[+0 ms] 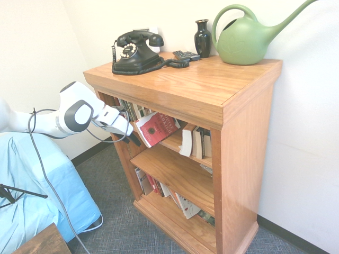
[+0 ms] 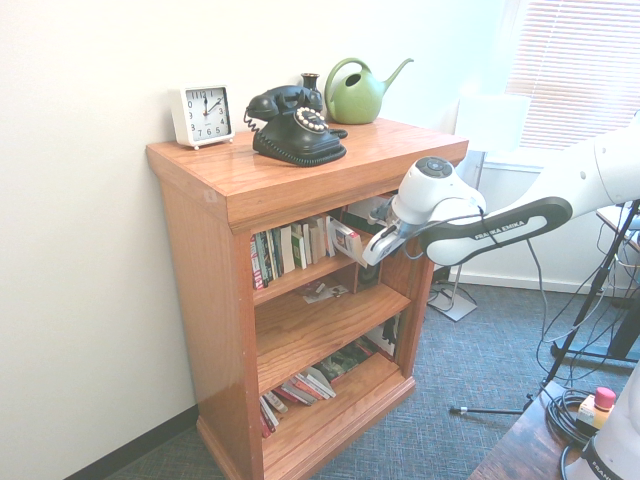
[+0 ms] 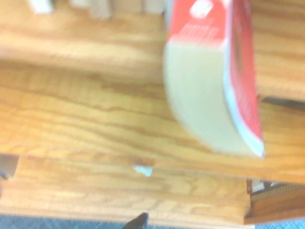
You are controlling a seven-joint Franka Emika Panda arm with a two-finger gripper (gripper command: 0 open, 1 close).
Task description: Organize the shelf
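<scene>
- Shelf (image 1: 233, 114) of honey-brown oak is carrying a red book (image 1: 157, 128) leaning out over its top tier's edge.
- Gripper (image 1: 134, 138) is hovering beside that book, jaws spread, gripping nothing.

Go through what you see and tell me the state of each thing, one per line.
red book: tilted, sticking out of the top tier
gripper: beside the red book
shelf: books upright on top tier, leaning on bottom
phone: handset on cradle
watering can: upright
</scene>
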